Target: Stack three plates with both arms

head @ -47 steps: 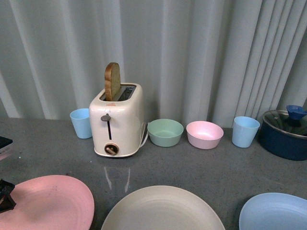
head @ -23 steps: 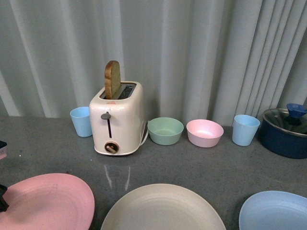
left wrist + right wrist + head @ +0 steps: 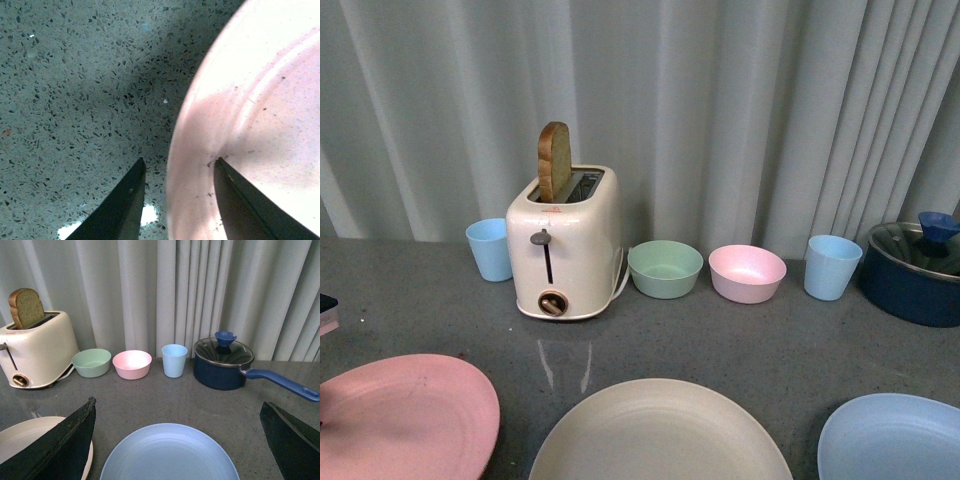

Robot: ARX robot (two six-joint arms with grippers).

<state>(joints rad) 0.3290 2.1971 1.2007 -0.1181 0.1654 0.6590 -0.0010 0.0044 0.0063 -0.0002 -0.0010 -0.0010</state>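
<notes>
Looking through the front camera, I have the three plates in a row along the near edge of the grey counter (image 3: 750, 345). The pink plate (image 3: 400, 415) is on my left, the cream plate (image 3: 660, 432) in the middle and the light blue plate (image 3: 895, 437) on my right, none touching another.

On the left wrist camera, the left gripper (image 3: 180, 161) has its jaws apart, straddling the pink plate's rim. One finger (image 3: 122, 200) is over speckled counter just outside the rim and the other is over the plate's inner face. I cannot tell whether either presses on it.

The right gripper (image 3: 177, 405) is spread wide with nothing in it and hangs over the light blue plate. One of its fingers hides part of the cream plate's edge.

Well behind the plates, a row stands along the curtain (image 3: 740, 110):
- a blue cup (image 3: 489, 250)
- the toaster (image 3: 565, 250), with a slice of bread (image 3: 554, 160) upright in its slot
- a green bowl (image 3: 665, 268)
- a pink bowl (image 3: 747, 272) just beside it
- a second blue cup (image 3: 831, 267)
- a dark blue pot (image 3: 915, 285) under a glass lid, its handle pointing away from that cup
</notes>
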